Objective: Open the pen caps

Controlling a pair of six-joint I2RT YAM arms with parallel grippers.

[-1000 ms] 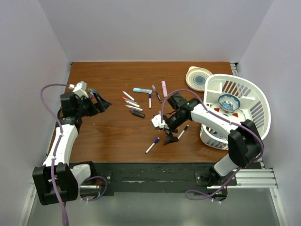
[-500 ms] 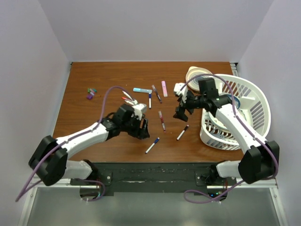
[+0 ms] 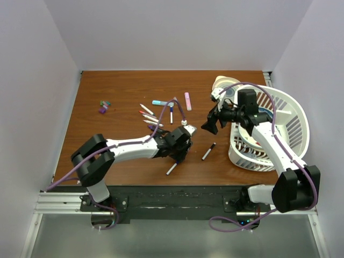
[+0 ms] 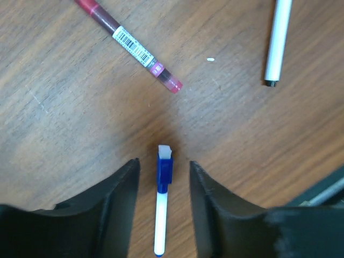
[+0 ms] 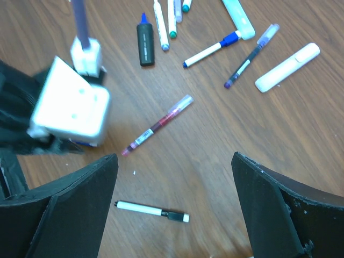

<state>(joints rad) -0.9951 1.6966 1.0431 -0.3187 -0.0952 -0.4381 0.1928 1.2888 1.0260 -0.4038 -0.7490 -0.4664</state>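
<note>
Left claw point(image 4: 163, 164) spread over wooden table point(image 4: 242, 140).

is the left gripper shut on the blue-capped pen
No, the left gripper is open, its fingers straddling the blue-capped pen with gaps on both sides.

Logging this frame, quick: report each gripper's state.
Left gripper: open, fingers either side of the blue-capped pen, not touching it.
Right gripper: open, holding nothing.

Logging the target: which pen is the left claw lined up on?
The blue-capped white pen, lying between the open left claw's jaws; the red pen lies beyond them.
</note>
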